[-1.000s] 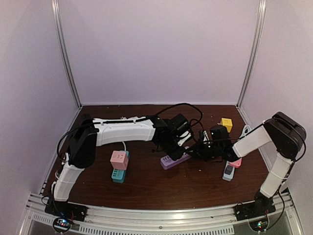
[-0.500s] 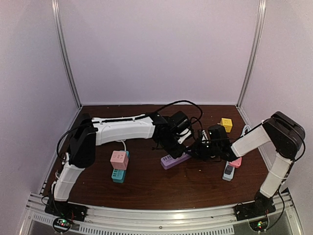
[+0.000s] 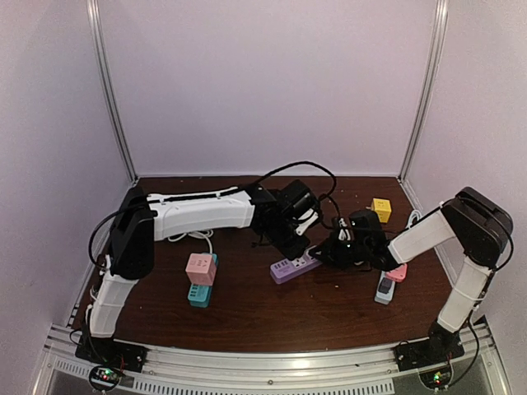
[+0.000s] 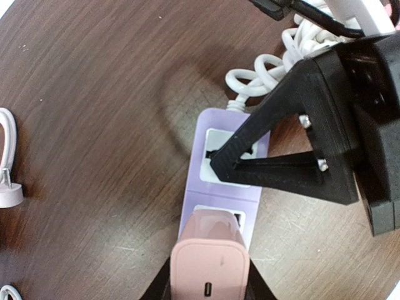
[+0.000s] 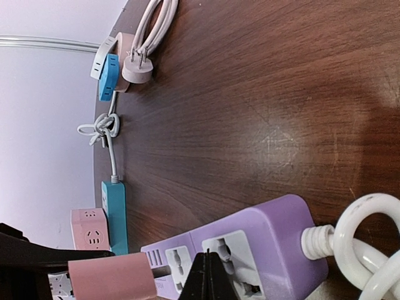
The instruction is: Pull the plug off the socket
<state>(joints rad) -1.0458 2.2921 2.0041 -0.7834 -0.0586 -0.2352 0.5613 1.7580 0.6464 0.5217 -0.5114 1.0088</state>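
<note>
One plug (image 4: 210,265) (pink), one socket (image 4: 219,195).

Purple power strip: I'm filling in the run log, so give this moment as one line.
left gripper: shut on pink charger plug | right gripper: shut, tip on purple power strip | plug seating: cannot tell
</note>
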